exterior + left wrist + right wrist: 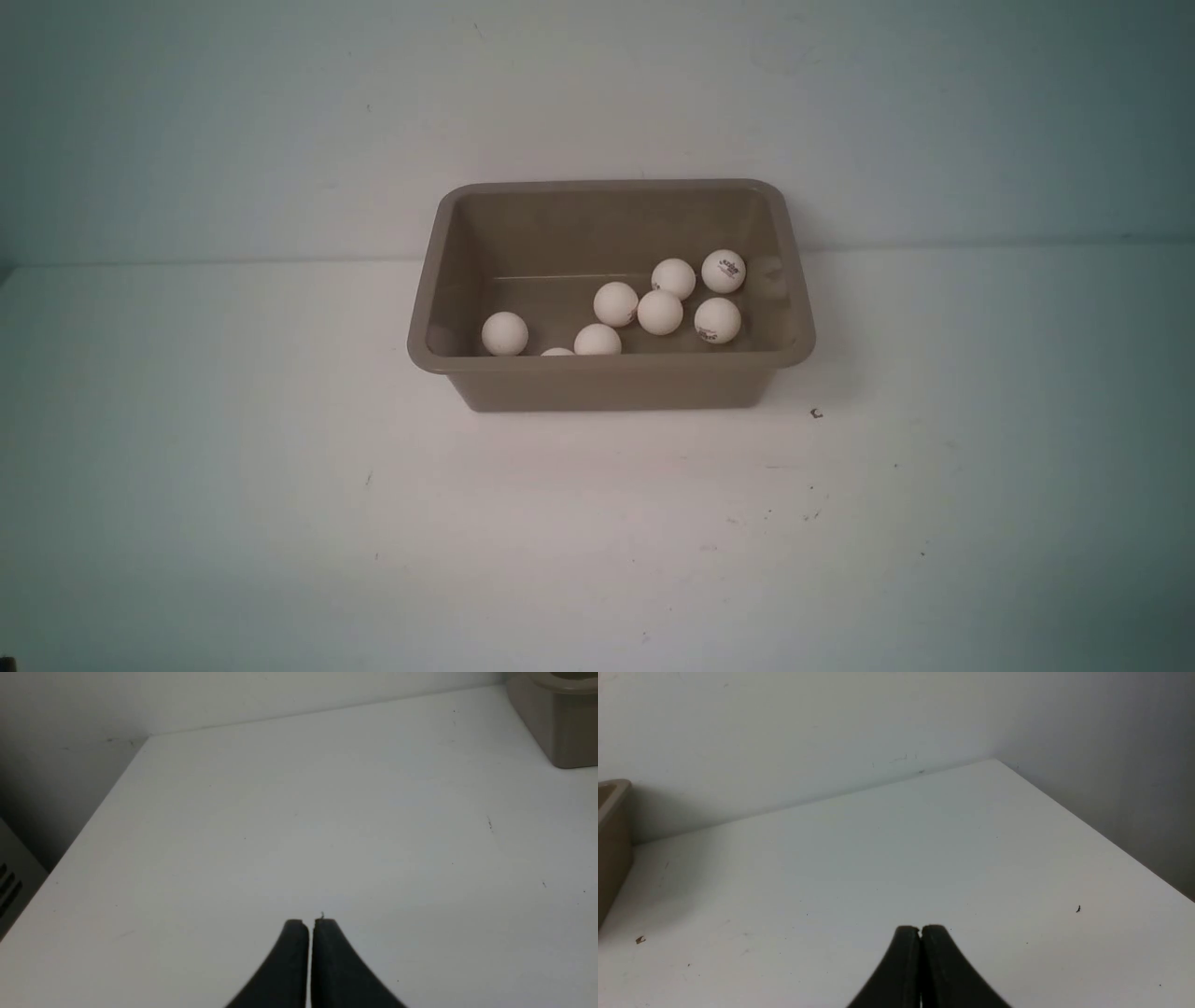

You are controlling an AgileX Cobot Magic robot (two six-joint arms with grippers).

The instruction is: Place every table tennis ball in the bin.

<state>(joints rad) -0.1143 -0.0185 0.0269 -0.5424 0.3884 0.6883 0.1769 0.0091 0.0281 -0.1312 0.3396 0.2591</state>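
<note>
Front view: the bin [611, 390] sits on the white table [597, 523], near the back wall [597, 93], with wide bare space on both sides and in front. White balls [659, 313] lie inside; its front rim hides part of two.

Left wrist view: the left gripper [311, 926] is closed, holding nothing; the bin is cut off.

Right wrist view: the right gripper [920, 932] is closed and empty; the bin is cut off.

White balls [660, 313] inside tan bin [611, 366]

Pale walls [831, 728] enclose a scuffed white tabletop [597, 541] in dim light.
</note>
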